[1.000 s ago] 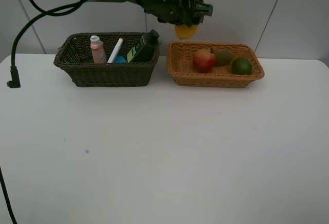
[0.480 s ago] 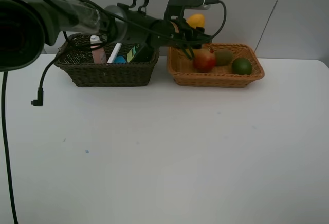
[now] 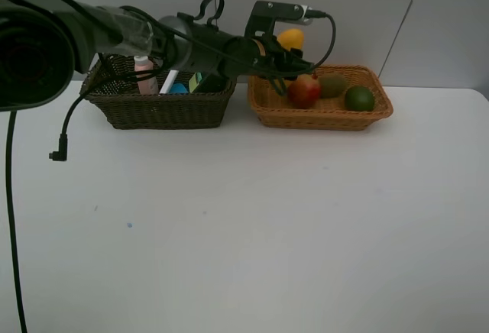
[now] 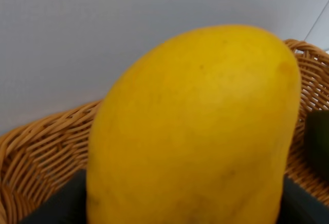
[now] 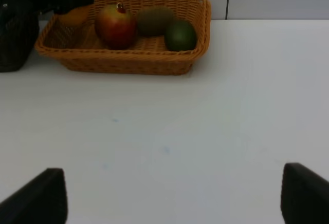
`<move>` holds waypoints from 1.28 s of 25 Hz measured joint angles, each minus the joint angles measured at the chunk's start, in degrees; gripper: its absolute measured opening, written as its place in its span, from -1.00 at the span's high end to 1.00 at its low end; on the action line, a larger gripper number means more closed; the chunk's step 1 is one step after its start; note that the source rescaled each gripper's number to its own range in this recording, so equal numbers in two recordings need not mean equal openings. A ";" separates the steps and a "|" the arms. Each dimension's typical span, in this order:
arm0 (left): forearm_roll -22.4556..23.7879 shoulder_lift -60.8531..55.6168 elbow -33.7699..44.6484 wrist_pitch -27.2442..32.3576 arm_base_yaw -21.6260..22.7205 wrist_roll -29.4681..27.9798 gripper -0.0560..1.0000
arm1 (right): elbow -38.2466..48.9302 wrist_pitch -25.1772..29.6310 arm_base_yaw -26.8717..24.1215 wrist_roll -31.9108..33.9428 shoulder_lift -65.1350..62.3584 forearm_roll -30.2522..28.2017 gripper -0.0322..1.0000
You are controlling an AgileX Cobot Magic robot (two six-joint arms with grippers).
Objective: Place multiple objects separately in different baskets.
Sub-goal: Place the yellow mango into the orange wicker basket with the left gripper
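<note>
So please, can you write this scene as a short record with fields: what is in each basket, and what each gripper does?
dark woven basket: pink bottle, white-pink marker, blue block, dark-green bottle
orange-tan wicker basket: red pomegranate, brown kiwi, green lime
left gripper: holds yellow mango over the orange-tan basket's left end
right gripper: open, high over the white table, holds nothing

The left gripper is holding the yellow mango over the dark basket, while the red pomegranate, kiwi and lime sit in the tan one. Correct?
Not quite. The left gripper holds the yellow mango over the tan basket, not the dark basket; the left wrist view shows tan wicker right behind it. The red pomegranate, kiwi and lime do sit in the tan basket.
</note>
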 joint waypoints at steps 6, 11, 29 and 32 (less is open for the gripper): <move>0.00 0.28 0.00 -0.09 0.00 0.18 -0.88 | 0.00 0.00 0.00 0.00 0.00 0.00 -0.99; 0.00 0.28 0.00 -1.03 0.00 0.22 -0.99 | 0.00 0.00 0.00 0.00 0.00 0.00 -0.99; 0.00 -6.97 0.37 16.19 0.00 1.14 -1.00 | 0.00 0.00 0.00 0.00 0.00 0.00 -0.99; 0.00 -11.41 3.16 18.54 0.00 1.39 -1.00 | 0.00 0.00 0.00 0.00 0.00 0.00 -0.99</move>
